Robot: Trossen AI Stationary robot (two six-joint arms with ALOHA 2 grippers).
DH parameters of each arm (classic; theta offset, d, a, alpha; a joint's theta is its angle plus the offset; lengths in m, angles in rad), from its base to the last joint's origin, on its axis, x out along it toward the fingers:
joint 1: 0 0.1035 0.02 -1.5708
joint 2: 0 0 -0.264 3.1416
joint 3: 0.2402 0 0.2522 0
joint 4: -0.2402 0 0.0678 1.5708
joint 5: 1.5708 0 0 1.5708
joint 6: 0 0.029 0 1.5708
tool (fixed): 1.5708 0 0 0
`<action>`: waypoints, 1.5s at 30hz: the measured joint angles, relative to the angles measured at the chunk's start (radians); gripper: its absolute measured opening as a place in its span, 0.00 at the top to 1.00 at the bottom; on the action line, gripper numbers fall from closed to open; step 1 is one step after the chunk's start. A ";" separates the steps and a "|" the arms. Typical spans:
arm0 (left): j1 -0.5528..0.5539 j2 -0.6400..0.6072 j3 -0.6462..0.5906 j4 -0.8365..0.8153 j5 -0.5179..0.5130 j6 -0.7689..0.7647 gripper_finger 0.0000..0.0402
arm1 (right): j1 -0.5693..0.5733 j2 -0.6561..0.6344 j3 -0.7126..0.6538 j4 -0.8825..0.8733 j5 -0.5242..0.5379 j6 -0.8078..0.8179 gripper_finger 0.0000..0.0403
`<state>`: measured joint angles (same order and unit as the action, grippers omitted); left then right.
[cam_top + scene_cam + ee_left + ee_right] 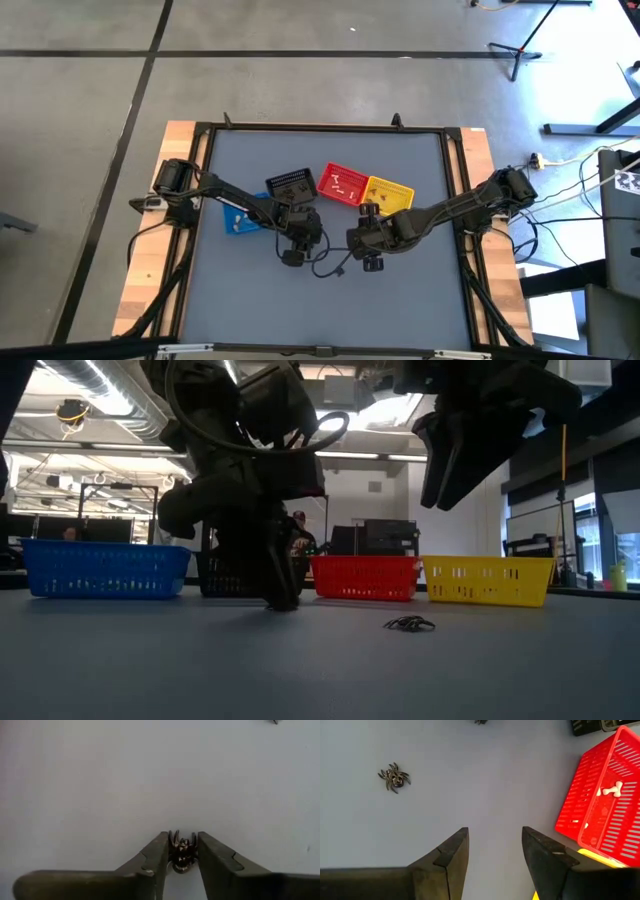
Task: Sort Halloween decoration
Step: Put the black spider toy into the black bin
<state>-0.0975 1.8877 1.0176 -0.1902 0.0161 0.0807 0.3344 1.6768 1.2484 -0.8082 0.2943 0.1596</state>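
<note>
A dark spider trinket [181, 854] sits between the fingers of my left gripper [181, 837], which stands fingertips-down on the grey table [280, 600] in front of the black basket [292, 185]. A second dark spider [394, 776] lies flat on the table [408, 624], untouched. My right gripper [495, 832] hangs open above the table [450, 480], near the red basket [600, 795], and holds nothing. A white bone trinket [610, 790] lies inside the red basket. My left gripper pinches the dark spider trinket's body [181, 857] between its two fingers, one on each side. The fingers come from above, pointing down. The spider is at table level; I cannot tell whether it still rests on the table.
Four small baskets stand in a row across the table's middle: blue [240, 215], black, red [342, 183] and yellow [390, 193]. Both arms meet just in front of them. A raised frame [455, 180] borders the table. People and desks show in the room behind.
</note>
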 joint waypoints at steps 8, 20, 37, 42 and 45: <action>0.000 0.000 0.000 0.000 0.002 -0.028 0.84 | 0.000 0.000 0.000 0.000 0.000 0.000 0.55; -0.019 0.002 0.017 -0.011 0.031 -0.130 0.85 | 0.000 0.000 0.000 0.000 0.000 0.000 0.55; -0.023 0.005 0.101 -0.037 0.202 -0.205 0.85 | 0.000 0.000 0.000 0.000 0.000 0.000 0.55; -0.023 0.004 0.101 -0.036 0.185 -0.211 0.85 | 0.000 0.000 0.000 -0.001 0.000 0.000 0.55; -0.037 0.003 0.101 -0.022 0.206 -0.208 0.85 | 0.000 0.000 0.000 0.000 0.000 0.000 0.55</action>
<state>-0.1342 1.8912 1.1190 -0.2124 0.2224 -0.1271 0.3344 1.6768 1.2484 -0.8085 0.2947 0.1596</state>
